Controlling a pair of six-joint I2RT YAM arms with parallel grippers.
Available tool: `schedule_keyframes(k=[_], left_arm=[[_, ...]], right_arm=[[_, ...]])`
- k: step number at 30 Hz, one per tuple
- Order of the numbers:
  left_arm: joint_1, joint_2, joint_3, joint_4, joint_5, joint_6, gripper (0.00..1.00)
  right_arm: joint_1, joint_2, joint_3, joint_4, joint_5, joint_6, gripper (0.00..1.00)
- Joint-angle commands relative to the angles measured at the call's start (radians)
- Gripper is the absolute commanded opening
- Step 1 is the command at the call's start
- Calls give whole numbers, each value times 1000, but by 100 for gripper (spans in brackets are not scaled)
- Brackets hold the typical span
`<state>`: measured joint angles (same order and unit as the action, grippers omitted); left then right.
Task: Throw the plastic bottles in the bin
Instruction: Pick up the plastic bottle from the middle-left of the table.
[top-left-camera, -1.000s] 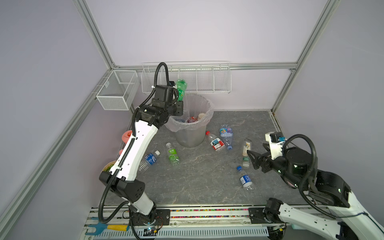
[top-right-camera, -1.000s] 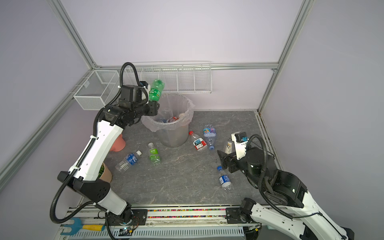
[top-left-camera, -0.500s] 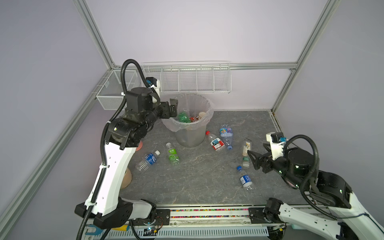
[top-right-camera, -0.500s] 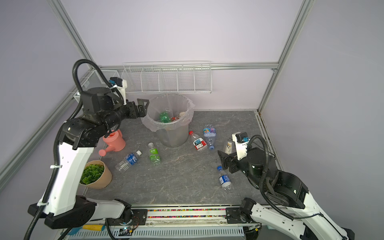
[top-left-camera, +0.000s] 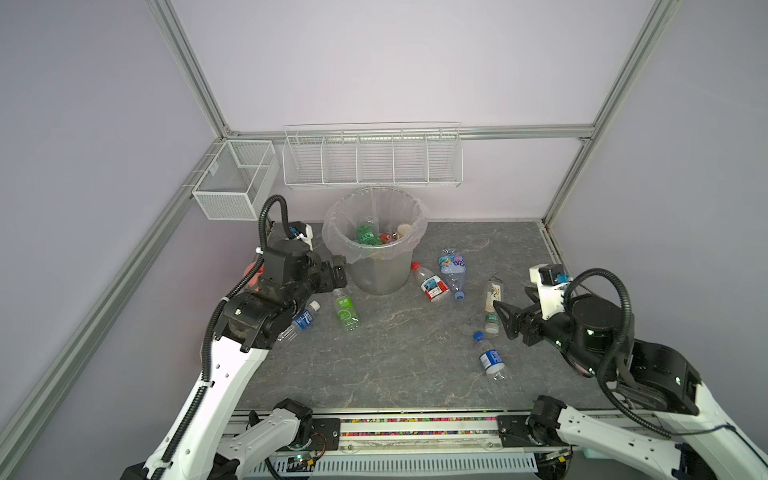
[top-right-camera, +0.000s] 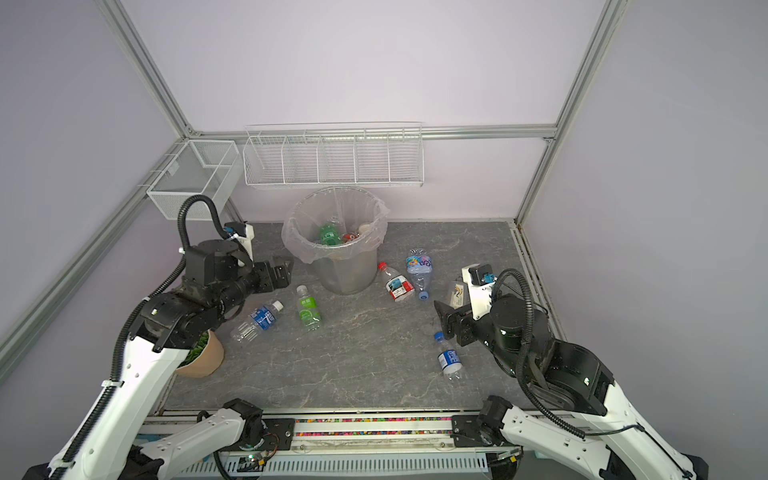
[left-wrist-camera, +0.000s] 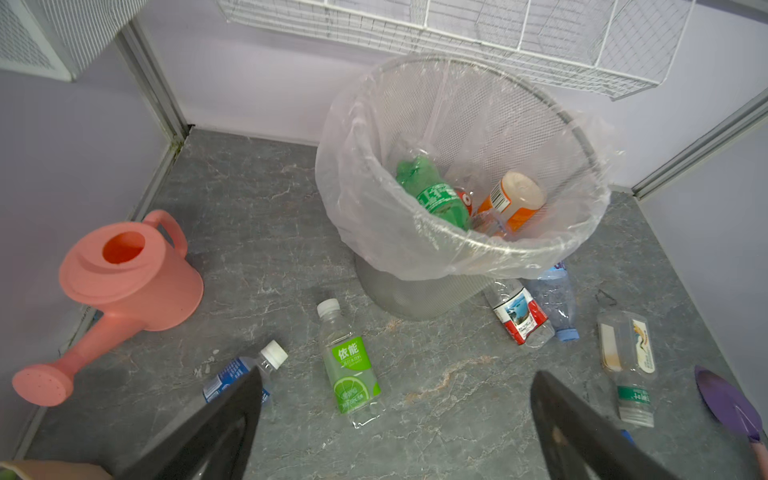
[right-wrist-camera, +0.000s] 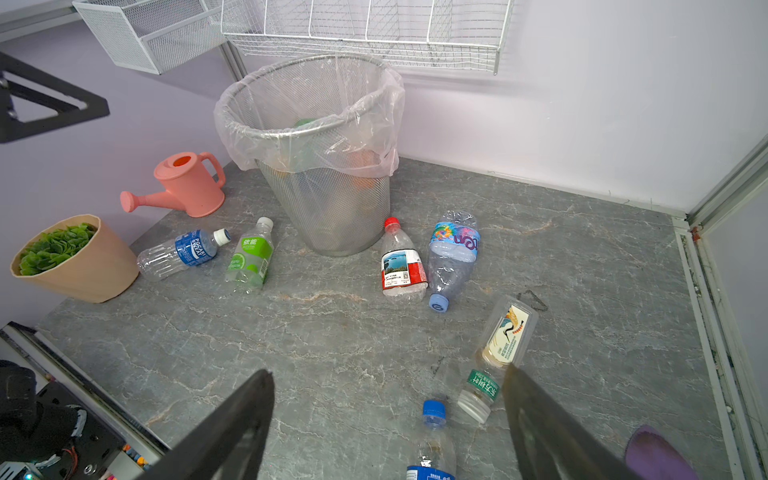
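left gripper (left-wrist-camera: 395, 376) is wide open holding nothing, hanging near the bin (left-wrist-camera: 478, 245) with bottles (left-wrist-camera: 432, 195) already inside, so i reckon next is dipping to the lime-label bottle (left-wrist-camera: 351, 365) lying just beside the bin and squeezing its middle.

Bottles (top-left-camera: 345, 309) lie on the table (top-left-camera: 395, 353) beside the bin (top-left-camera: 378, 276), others inside.

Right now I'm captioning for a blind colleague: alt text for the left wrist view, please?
A round grey mesh bin lined with a clear plastic bag holds a green bottle and an orange-labelled bottle. Several clear plastic bottles lie on the grey marbled table near it, a pink watering can stands apart, and the left gripper hangs open, empty.
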<state>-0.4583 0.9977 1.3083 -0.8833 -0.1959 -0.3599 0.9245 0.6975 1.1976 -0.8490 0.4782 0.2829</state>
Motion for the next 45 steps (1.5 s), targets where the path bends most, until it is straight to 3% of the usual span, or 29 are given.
schedule_keyframes(k=[1,11,21,45], left_arm=[[2,-29,-87,18,-20,-94,100],[3,-31,-295,98,12,-184,100],[11,50,-413,207,47,-206,100],[30,432,-466,346,52,-274,89]], right_arm=[[-6,28,1,-13,13,23,88],[-26,126,51,-86,16,69,89],[-136,218,38,-116,-144,77,89],[-305,214,-91,-55,-270,98,89]])
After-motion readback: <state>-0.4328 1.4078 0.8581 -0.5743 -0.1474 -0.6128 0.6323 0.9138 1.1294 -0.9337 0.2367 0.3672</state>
